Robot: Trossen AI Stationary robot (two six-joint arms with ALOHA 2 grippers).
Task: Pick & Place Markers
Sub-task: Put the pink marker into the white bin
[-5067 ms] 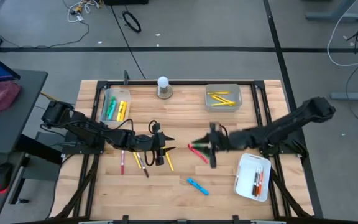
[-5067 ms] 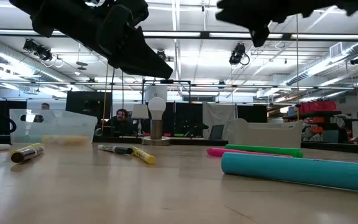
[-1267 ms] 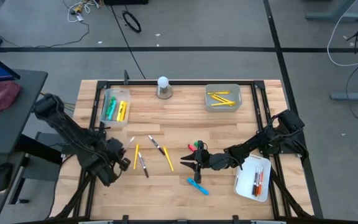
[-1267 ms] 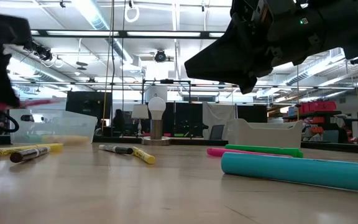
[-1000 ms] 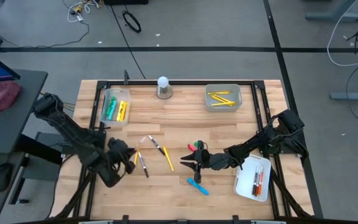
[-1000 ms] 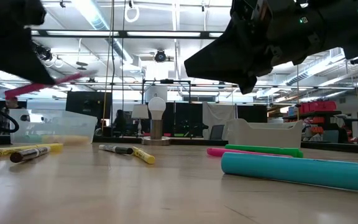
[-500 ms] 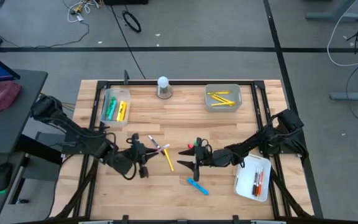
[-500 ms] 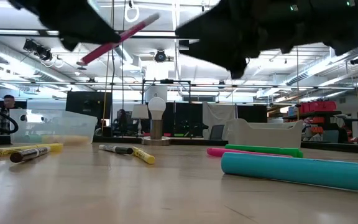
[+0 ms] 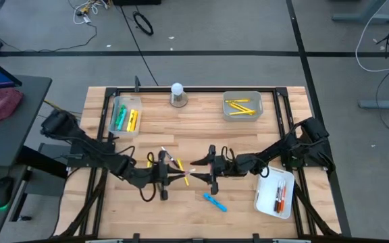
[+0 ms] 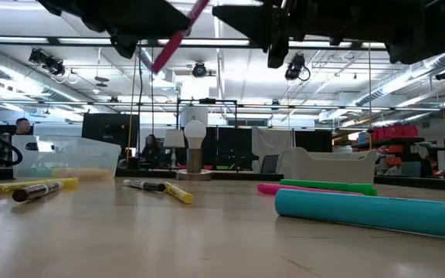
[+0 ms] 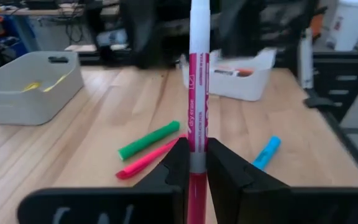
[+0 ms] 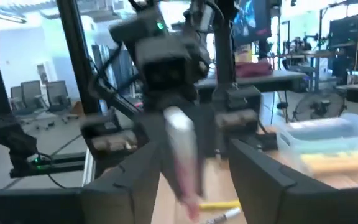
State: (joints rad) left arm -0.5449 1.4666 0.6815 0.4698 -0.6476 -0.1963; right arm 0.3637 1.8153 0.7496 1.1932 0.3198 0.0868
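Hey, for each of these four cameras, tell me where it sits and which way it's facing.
High view: overhead, straight down on the table; both arms meet mid-table.
Low view: table height, facing the room; both arms overhead, the pink marker between them.
Left wrist view: looks past the left pincer, shut on the pink marker, toward the white tray.
Right wrist view: looks between the open right pincer fingers at the left arm.
Shared: all show the pink marker.

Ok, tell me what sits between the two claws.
The pink marker: the left claw grips it, and its free end reaches between the right claw's open jaws.
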